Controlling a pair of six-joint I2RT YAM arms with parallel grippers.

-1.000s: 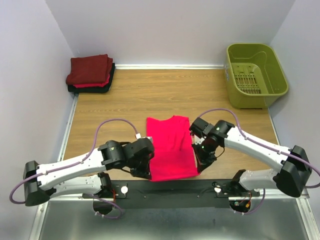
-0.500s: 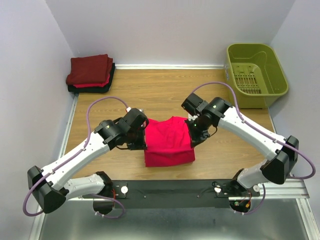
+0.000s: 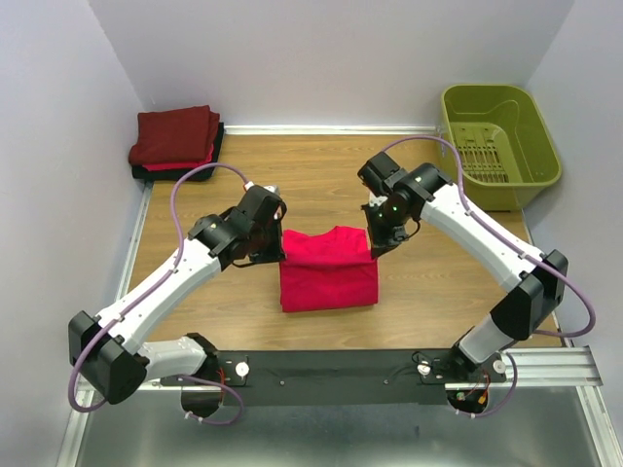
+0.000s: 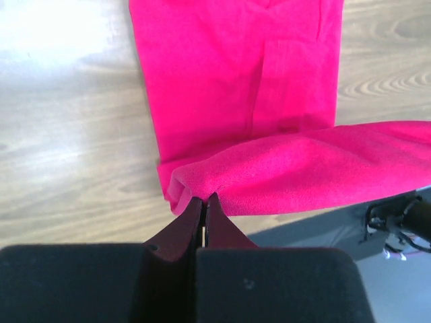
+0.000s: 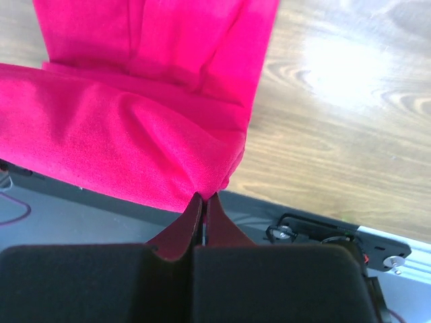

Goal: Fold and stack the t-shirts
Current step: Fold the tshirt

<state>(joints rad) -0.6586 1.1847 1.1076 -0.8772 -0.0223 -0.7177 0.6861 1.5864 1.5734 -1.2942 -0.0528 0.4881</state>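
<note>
Pink-red t-shirt (image 3: pixel 328 272) sits on the counter (image 3: pixel 292 175), about mid-width, between the 2 arms; lower layer lies flat on the wood; 1 edge is held up off the wood and doubled back over that flat layer, stretched in a line from one arm to the other.

Left arm (image 3: pixel 195 263) reaches in from the left; left jaws pressed together, pinching the left corner of the raised fold; left wrist view shows the cloth bunched right at the fingertips, with only a hairline slit between them.

Right arm (image 3: pixel 467 229) reaches in from the right; right jaws pressed together, pinching the right corner of the same fold; right wrist view shows the cloth gathered to a point at the tips and the fold draping away to the left.

Both pinch points stand at about the same depth on the counter; the fold between them sags slightly.

Stack of folded t-shirts (image 3: pixel 175 143) sits at the far-left corner, against the wall; dark maroon on top, red edge showing beneath, black at the bottom; well apart from the pink-red t-shirt.

Olive-green basket (image 3: pixel 545 146) sits at the far-right corner; no arm touching it.
</note>
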